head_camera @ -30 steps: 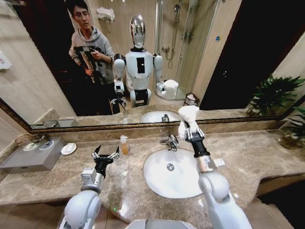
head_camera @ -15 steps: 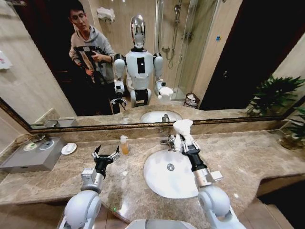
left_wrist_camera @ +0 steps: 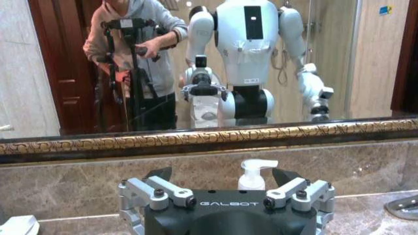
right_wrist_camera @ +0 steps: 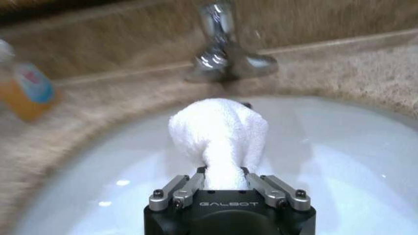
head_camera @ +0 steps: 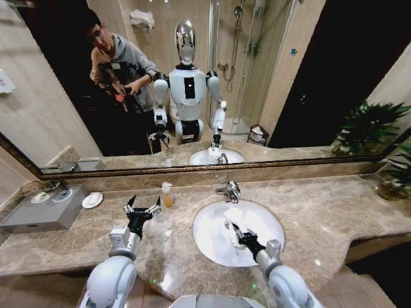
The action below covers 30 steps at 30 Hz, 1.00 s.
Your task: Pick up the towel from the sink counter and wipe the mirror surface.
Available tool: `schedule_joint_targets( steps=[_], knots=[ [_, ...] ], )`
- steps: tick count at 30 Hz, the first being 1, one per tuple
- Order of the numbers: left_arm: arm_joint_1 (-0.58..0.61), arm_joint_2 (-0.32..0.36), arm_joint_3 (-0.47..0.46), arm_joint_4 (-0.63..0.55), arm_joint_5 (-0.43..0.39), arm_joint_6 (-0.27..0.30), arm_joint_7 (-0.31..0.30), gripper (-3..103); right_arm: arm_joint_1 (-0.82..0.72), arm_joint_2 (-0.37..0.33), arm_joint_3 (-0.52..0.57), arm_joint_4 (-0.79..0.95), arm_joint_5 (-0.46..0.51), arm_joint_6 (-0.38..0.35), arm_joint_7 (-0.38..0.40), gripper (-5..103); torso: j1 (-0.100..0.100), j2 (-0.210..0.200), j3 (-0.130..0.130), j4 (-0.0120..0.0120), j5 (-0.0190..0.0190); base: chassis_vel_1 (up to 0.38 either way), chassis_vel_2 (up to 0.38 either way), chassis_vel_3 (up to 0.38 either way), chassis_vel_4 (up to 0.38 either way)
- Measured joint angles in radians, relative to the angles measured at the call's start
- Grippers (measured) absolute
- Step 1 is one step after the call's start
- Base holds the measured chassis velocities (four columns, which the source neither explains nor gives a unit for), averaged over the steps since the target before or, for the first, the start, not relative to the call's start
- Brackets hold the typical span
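Note:
My right gripper (head_camera: 235, 229) hangs low over the white basin (head_camera: 273, 226) of the sink counter (head_camera: 334, 208), shut on the white towel (head_camera: 232, 218). In the right wrist view the towel (right_wrist_camera: 219, 131) bulges out from between the fingers of the right gripper (right_wrist_camera: 222, 177), pointing toward the chrome tap (right_wrist_camera: 225, 49). The wide mirror (head_camera: 308, 83) rises behind the counter, well away from the towel. Left of the basin, my left gripper (head_camera: 142, 208) is held open above the counter with nothing in it. The left wrist view has the left gripper (left_wrist_camera: 223, 175) facing the mirror (left_wrist_camera: 313, 58).
An orange soap bottle (head_camera: 167, 194) stands between my left gripper and the tap (head_camera: 230, 190). A round white soap dish (head_camera: 92, 199) and a grey tray (head_camera: 38, 210) sit at the far left. Potted plants (head_camera: 393, 174) occupy the counter's right end.
My right arm has come down and back from the mirror's lower edge into the basin, carrying the towel with it. The left arm has not moved.

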Motion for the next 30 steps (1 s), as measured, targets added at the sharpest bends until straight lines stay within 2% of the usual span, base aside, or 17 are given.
schedule_joint_targets(
  steps=[1,3,5,7,12,16,19,21,22,25,27,29,30],
  knots=[
    [0.000,0.000,0.000,0.000,0.000,0.000,0.000,100,0.000,0.000,0.000,0.000,0.000,0.000,0.000,19,0.000,0.000,0.000,0.0000,0.0000,0.000,0.000,0.000,0.000],
    [0.000,0.000,0.000,0.000,0.000,0.000,0.000,100,0.101,-0.055,-0.072,-0.078,0.082,-0.052,0.060,19,0.000,0.000,0.000,-0.0001,0.0000,0.000,0.000,0.000,0.000],
    [0.000,0.000,0.000,0.000,0.000,0.000,0.000,100,0.151,-0.076,-0.106,-0.123,0.093,-0.060,0.077,19,0.000,0.000,0.000,-0.0003,0.0001,0.000,0.000,0.000,0.000],
    [0.000,0.000,0.000,0.000,0.000,0.000,0.000,100,0.263,-0.106,-0.167,-0.215,0.105,-0.084,0.114,19,0.000,0.000,0.000,-0.0001,-0.0002,0.000,0.000,0.000,0.000],
    [0.000,0.000,0.000,0.000,0.000,0.000,0.000,100,0.334,-0.129,-0.220,-0.292,0.054,-0.080,0.129,19,0.000,0.000,0.000,0.0000,0.0003,0.000,0.000,0.000,0.000],
    [0.000,0.000,0.000,0.000,0.000,0.000,0.000,100,0.347,-0.153,-0.258,-0.330,0.011,-0.069,0.109,19,0.000,0.000,0.000,-0.0005,-0.0008,0.000,0.000,0.000,0.000],
    [0.000,0.000,0.000,0.000,0.000,0.000,0.000,100,0.345,-0.127,-0.270,-0.348,-0.003,-0.060,0.100,19,0.000,0.000,0.000,-0.0007,-0.0013,0.000,0.000,0.000,0.000],
    [0.000,0.000,0.000,0.000,0.000,0.000,0.000,100,0.349,-0.070,-0.293,-0.370,-0.010,-0.054,0.087,19,0.000,0.000,0.000,-0.0006,-0.0002,0.000,0.000,0.000,0.000],
    [0.000,0.000,0.000,0.000,0.000,0.000,0.000,100,0.349,-0.070,-0.293,-0.370,-0.010,-0.054,0.087,19,0.000,0.000,0.000,-0.0006,-0.0002,0.000,0.000,0.000,0.000],
    [0.000,0.000,0.000,0.000,0.000,0.000,0.000,100,0.382,0.010,-0.355,-0.384,0.001,-0.057,0.089,19,0.000,0.000,0.000,-0.0006,0.0000,0.000,0.000,0.000,0.000],
    [0.000,0.000,0.000,0.000,0.000,0.000,0.000,100,0.392,0.030,-0.370,-0.382,0.009,-0.059,0.092,19,0.000,0.000,0.000,-0.0003,0.0000,0.000,0.000,0.000,0.000],
    [0.000,0.000,0.000,0.000,0.000,0.000,0.000,100,0.429,0.115,-0.414,-0.340,0.052,-0.077,0.105,19,0.000,0.000,0.000,-0.0002,-0.0003,0.000,0.000,0.000,0.000],
    [0.000,0.000,0.000,0.000,0.000,0.000,0.000,100,0.429,0.115,-0.414,-0.340,0.052,-0.077,0.105,19,0.000,0.000,0.000,-0.0002,-0.0003,0.000,0.000,0.000,0.000]
  ],
)
